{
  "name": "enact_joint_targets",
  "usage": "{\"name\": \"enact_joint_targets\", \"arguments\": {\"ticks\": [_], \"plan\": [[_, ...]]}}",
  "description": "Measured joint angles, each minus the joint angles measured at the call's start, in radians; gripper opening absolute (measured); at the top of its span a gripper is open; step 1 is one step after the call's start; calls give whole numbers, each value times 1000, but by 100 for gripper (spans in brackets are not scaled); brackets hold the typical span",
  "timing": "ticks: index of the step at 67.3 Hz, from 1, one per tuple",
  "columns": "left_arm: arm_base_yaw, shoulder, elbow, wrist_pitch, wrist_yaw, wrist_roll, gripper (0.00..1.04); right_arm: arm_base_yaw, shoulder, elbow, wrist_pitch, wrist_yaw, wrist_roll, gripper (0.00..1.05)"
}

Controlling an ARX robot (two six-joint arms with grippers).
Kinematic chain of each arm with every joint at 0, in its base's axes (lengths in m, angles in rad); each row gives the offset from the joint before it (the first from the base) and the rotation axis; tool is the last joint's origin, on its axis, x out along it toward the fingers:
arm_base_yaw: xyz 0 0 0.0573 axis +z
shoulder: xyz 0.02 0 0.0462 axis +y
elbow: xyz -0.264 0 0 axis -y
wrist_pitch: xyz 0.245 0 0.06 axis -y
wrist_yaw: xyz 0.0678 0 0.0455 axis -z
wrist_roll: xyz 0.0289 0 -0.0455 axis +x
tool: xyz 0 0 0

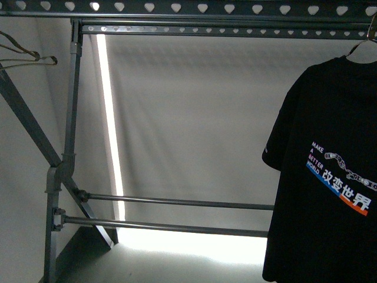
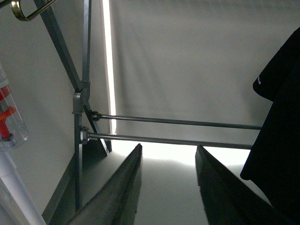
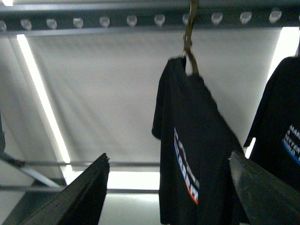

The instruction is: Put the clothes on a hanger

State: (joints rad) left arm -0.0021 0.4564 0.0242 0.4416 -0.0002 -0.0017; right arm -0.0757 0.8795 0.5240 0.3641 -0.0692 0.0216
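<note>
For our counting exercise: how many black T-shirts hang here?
2, both in the right wrist view: one T-shirt on a hanger hooked to the rail, a second T-shirt beside it. Others may be hidden.

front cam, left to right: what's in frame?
Empty wire hangers at the left edge → rack's upright post → bright strip of light → black T-shirt hanging on a hanger at the right edge.

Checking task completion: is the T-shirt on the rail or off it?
On. The T-shirt hangs from a hanger hooked on the rail; both grippers are open and empty.
</note>
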Motion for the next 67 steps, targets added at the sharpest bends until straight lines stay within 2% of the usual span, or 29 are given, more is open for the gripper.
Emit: {"name": "enact_joint_targets", "arguments": {"ticks": [6,11,14,23,49,56,67], "plan": [[0,-27,-6,-14,1,0,19,42,-50,-98,26,61,-11,53],[0,-73,-6,-53,1,0,3,66,-95,-156,49,64,-16,39],[0,-103,-6,-84,1,0,4,73,-134,-207,65,65,-18,25],[0,-162,-6,-142,0,0,4,73,-192,-286,77,65,-19,1],[0,-281,-6,-261,0,0,4,73,-370,-425,43,68,-21,2],[0,-407,-6,-418,1,0,4,73,-419,-447,15,68,-21,2],[0,-452,-6,-439,0,0,4,73,-508,-475,-42,68,-21,2]]}}
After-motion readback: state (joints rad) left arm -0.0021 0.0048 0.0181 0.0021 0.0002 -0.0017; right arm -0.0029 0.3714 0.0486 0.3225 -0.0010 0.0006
